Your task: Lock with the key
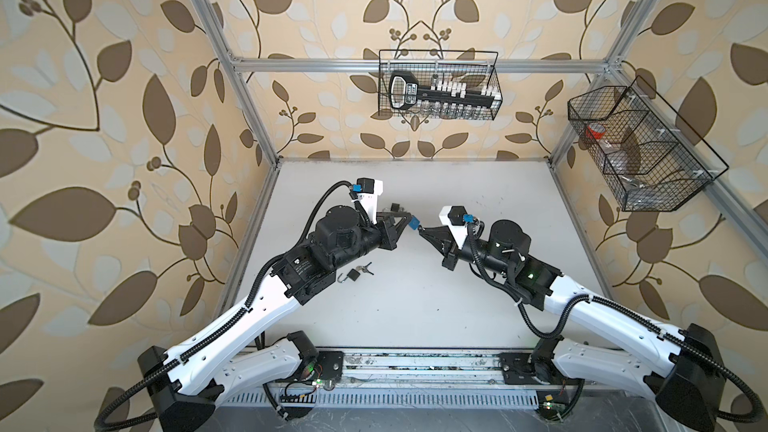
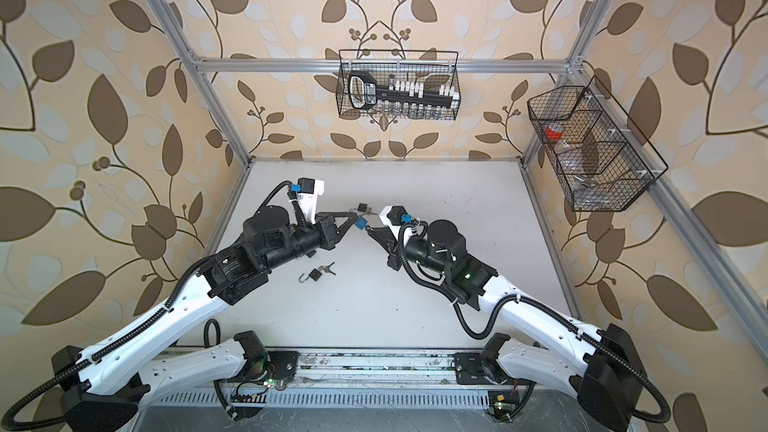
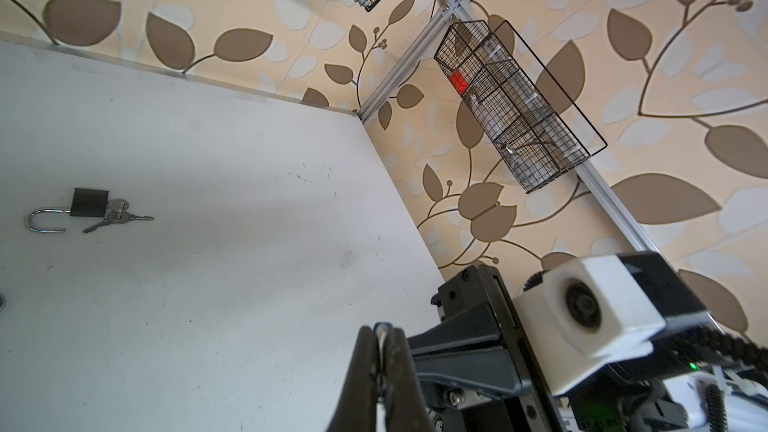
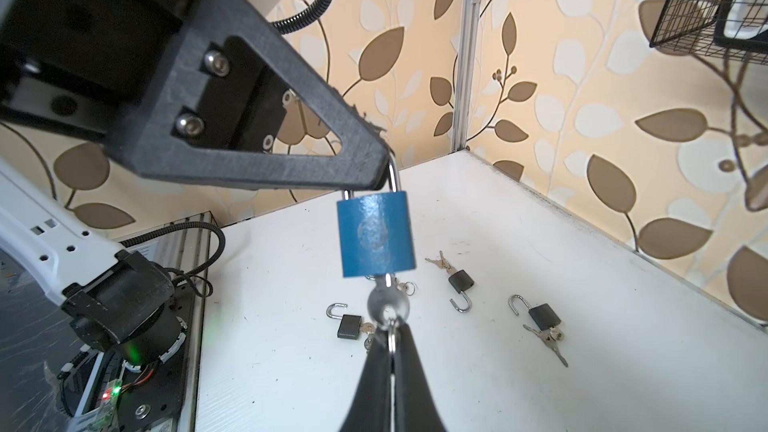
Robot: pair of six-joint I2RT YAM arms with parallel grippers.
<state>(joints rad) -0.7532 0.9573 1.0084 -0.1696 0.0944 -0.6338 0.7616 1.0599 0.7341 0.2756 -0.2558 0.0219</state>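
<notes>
A blue padlock (image 4: 376, 236) hangs in mid-air above the table's middle, also seen in both top views (image 1: 414, 223) (image 2: 360, 224). My left gripper (image 4: 384, 170) (image 1: 409, 220) (image 3: 381, 332) is shut on its silver shackle (image 4: 394, 178). A silver key (image 4: 388, 303) sticks out of the lock's underside. My right gripper (image 4: 392, 328) (image 1: 420, 231) (image 2: 368, 231) is shut on the key's round head and its ring. Both legs of the shackle reach the lock's body.
Black padlocks with open shackles and keys lie on the white table (image 1: 457, 284): one by the left arm (image 1: 353, 275) (image 3: 89, 202), others further back (image 4: 461, 280) (image 4: 542, 315). Wire baskets hang on the back wall (image 1: 438, 85) and the right frame (image 1: 640, 147).
</notes>
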